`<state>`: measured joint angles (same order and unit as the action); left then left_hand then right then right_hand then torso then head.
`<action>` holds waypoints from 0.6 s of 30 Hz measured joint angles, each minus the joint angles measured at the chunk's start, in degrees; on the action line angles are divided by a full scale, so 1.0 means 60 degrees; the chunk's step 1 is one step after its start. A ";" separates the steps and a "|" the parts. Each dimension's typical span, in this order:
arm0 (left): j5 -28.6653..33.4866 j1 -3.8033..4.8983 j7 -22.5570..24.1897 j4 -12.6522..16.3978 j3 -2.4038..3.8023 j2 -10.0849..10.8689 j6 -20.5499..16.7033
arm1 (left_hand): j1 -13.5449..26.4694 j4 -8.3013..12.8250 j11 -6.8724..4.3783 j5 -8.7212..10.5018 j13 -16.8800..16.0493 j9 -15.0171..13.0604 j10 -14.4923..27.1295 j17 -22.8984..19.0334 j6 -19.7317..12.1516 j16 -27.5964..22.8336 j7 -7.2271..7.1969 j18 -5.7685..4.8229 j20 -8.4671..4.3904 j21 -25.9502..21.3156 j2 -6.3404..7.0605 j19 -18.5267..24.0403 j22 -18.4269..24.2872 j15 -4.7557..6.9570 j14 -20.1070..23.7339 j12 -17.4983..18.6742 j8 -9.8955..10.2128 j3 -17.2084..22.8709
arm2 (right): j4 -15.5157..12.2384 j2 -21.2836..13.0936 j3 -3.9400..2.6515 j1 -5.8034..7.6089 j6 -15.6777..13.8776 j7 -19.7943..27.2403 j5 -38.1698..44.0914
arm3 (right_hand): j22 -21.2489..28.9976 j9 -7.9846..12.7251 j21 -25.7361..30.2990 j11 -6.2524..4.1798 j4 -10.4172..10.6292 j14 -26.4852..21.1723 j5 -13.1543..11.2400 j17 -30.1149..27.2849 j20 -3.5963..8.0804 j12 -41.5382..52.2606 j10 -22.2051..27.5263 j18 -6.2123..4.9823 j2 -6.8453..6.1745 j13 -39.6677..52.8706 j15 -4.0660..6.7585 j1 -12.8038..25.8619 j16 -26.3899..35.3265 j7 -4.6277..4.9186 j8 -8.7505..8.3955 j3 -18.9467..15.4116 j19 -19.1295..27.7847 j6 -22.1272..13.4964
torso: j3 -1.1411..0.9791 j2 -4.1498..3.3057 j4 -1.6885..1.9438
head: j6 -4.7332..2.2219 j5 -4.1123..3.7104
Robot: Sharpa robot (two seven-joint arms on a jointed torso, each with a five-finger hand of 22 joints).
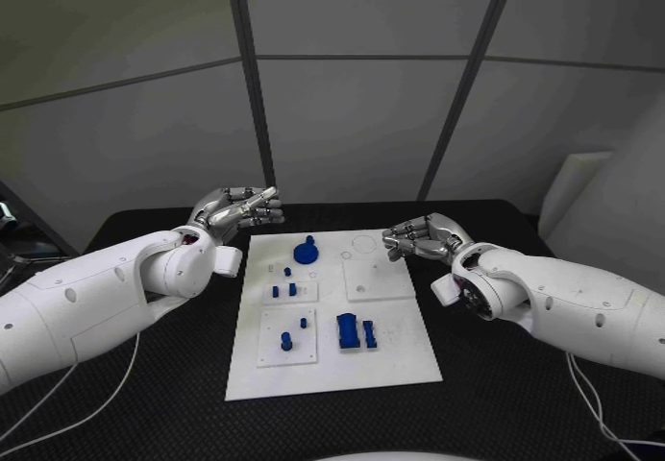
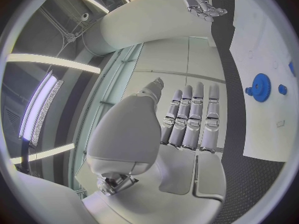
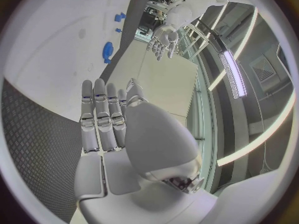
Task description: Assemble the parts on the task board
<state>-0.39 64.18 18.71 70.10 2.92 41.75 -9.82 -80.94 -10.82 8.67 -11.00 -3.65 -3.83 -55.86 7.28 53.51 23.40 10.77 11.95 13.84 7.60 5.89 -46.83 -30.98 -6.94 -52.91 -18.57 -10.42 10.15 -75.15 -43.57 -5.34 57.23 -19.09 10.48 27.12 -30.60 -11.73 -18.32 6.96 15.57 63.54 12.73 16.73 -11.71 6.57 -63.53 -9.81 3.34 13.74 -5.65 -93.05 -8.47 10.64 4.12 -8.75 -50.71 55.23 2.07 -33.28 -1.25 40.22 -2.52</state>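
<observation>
The white task board lies in the middle of the black table. A blue gear stands near its far edge, with small blue pegs just in front of it. Nearer me are two more pegs and two blue blocks. My left hand hovers off the board's far left corner and holds nothing. In the left wrist view its fingers are stretched out, with the gear beyond them. My right hand hangs over the board's far right corner, fingers straight and empty.
Grey wall panels rise behind the table. The black table top runs around the board on both sides. The right wrist view shows the gear and my left hand across the board.
</observation>
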 measured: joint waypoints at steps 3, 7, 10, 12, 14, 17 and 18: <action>0.0307 -0.0106 0.0379 -0.0471 0.0005 -0.0318 -0.0312 | -0.0122 -0.0090 0.0078 0.0000 0.0000 0.0009 -0.0204 -0.0328 0.0070 -0.1124 -0.0077 -0.0003 0.0205 -0.0543 -0.0122 0.0374 0.0754 -0.0163 -0.0048 0.0676 0.0282 -0.0193 | 0.0847 0.0623 -0.0006 0.0017 0.0128 0.0534 -0.0639 | 0.0510 0.0267 0.0561 0.0147 -0.0146 -0.0139 -0.0077 -0.0513 -0.0135 -0.0269 0.0070 0.0000 -0.0004 -0.0632 -0.0139 0.0004 0.0509 0.0051 -0.0060 0.0026 -0.0033 -0.0051 | 0.0036 0.0078 -0.0044 | -0.0168 0.0027; 0.0681 -0.0286 0.0854 -0.1027 0.0005 -0.0742 -0.0744 | -0.0157 -0.0143 0.0314 0.0000 0.0000 0.0015 0.0018 -0.0584 -0.0048 -0.2090 -0.0300 -0.0522 0.0405 -0.0656 -0.0157 0.1085 0.1403 -0.0394 0.0394 0.1361 0.0650 -0.0472 | 0.1656 0.1240 -0.0010 0.0018 0.0297 0.1053 -0.1194 | 0.1161 0.0626 0.1269 0.0381 -0.0436 -0.0537 -0.0129 -0.1194 -0.0351 -0.0435 0.0311 0.0001 -0.0007 -0.1264 -0.0352 0.0372 0.0788 0.0097 -0.0060 -0.0028 0.0020 -0.0213 | 0.0066 0.0148 -0.0067 | -0.0324 0.0038; 0.0922 -0.0427 0.1130 -0.1268 0.0004 -0.0942 -0.1031 | -0.0158 -0.0182 0.0307 0.0000 0.0000 0.0015 0.0335 -0.0604 -0.0114 -0.2656 -0.0365 -0.0512 0.0468 -0.0667 -0.0157 0.1958 0.2009 -0.0447 0.0703 0.1868 0.0917 -0.0734 | 0.2082 0.1555 -0.0012 0.0022 0.0411 0.1338 -0.1451 | 0.1585 0.0860 0.1723 0.0450 -0.0684 -0.0751 -0.0129 -0.1618 -0.0440 -0.0435 0.0516 0.0001 0.0050 -0.1587 -0.0474 0.0667 0.0788 0.0053 -0.0060 -0.0045 0.0036 -0.0257 | 0.0075 0.0164 -0.0082 | -0.0408 0.0046; 0.1056 -0.0509 0.1271 -0.1393 0.0003 -0.1048 -0.1208 | -0.0156 -0.0196 0.0263 0.0000 0.0011 0.0014 0.0440 -0.0604 -0.0114 -0.2962 -0.0365 -0.0459 0.0489 -0.0724 -0.0259 0.2575 0.2457 -0.0454 0.0773 0.2196 0.1050 -0.0908 | 0.2337 0.1703 -0.0012 0.0022 0.0488 0.1493 -0.1570 | 0.1800 0.0990 0.1929 0.0527 -0.0811 -0.0862 -0.0159 -0.1833 -0.0493 -0.0435 0.0638 0.0001 0.0119 -0.1671 -0.0518 0.0821 0.0787 0.0022 -0.0059 -0.0065 -0.0017 -0.0329 | 0.0076 0.0173 -0.0090 | -0.0464 0.0056; 0.1149 -0.0558 0.1365 -0.1453 0.0003 -0.1112 -0.1332 | -0.0206 -0.0186 0.0248 0.0000 0.0012 0.0014 0.0455 -0.0603 -0.0114 -0.3129 -0.0365 -0.0286 0.0492 -0.0729 -0.0303 0.2856 0.2690 -0.0460 0.0793 0.2371 0.1077 -0.0994 | 0.2531 0.1793 -0.0012 0.0022 0.0544 0.1604 -0.1649 | 0.1945 0.1080 0.2065 0.0564 -0.0924 -0.0869 -0.0182 -0.1974 -0.0508 -0.0435 0.0698 0.0001 0.0138 -0.1692 -0.0525 0.0947 0.0787 0.0034 -0.0060 -0.0064 -0.0032 -0.0343 | 0.0076 0.0174 -0.0090 | -0.0506 0.0055; 0.1248 -0.0619 0.1454 -0.1515 0.0001 -0.1163 -0.1462 | 0.0002 -0.0119 0.0189 0.0012 0.0052 0.0055 0.0690 -0.0648 -0.0317 -0.3240 -0.0329 -0.0290 0.0409 -0.0761 -0.0432 0.3041 0.2829 -0.0441 0.1017 0.2481 0.1140 -0.1061 | 0.2703 0.1876 -0.0014 0.0019 0.0600 0.1714 -0.1732 | 0.2097 0.1189 0.2188 0.0534 -0.1011 -0.1072 -0.0199 -0.2107 -0.0533 -0.0494 0.0911 0.0001 0.0133 -0.1724 -0.0533 0.1233 0.0827 -0.0010 -0.0098 -0.0028 0.0071 -0.0502 | 0.0071 0.0168 -0.0089 | -0.0547 0.0050; 0.1249 -0.0626 0.1450 -0.1513 -0.0005 -0.1160 -0.1466 | 0.0484 -0.0045 0.0136 0.0091 0.0121 0.0127 0.0995 -0.0719 -0.0619 -0.3328 -0.0374 -0.0293 0.0324 -0.0837 -0.0521 0.3223 0.2912 -0.0383 0.1303 0.2563 0.1223 -0.1134 | 0.2699 0.1874 -0.0013 0.0016 0.0599 0.1712 -0.1732 | 0.2188 0.1268 0.2288 0.0485 -0.1060 -0.1359 -0.0267 -0.2179 -0.0475 -0.0572 0.1206 0.0001 0.0055 -0.1782 -0.0486 0.1686 0.0898 -0.0065 -0.0167 0.0021 0.0319 -0.0768 | 0.0071 0.0168 -0.0088 | -0.0547 0.0050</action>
<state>7.11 60.43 27.41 61.02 2.89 34.79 -18.61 -78.04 -11.09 9.49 -10.45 -2.92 -3.07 -49.89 2.97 49.80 3.43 8.53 10.19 15.79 2.58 2.76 -27.49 -13.51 -9.24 -45.09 -3.19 -3.08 3.34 -58.95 -32.33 -5.41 57.32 -15.50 20.76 16.73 -17.47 -4.12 -4.59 9.87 9.21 55.39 11.13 3.66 -14.55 3.14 -56.30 -9.80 3.67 3.05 -8.56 -82.93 -3.09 10.25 3.12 -8.62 -48.80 50.62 2.50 -32.27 -1.77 36.94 -2.22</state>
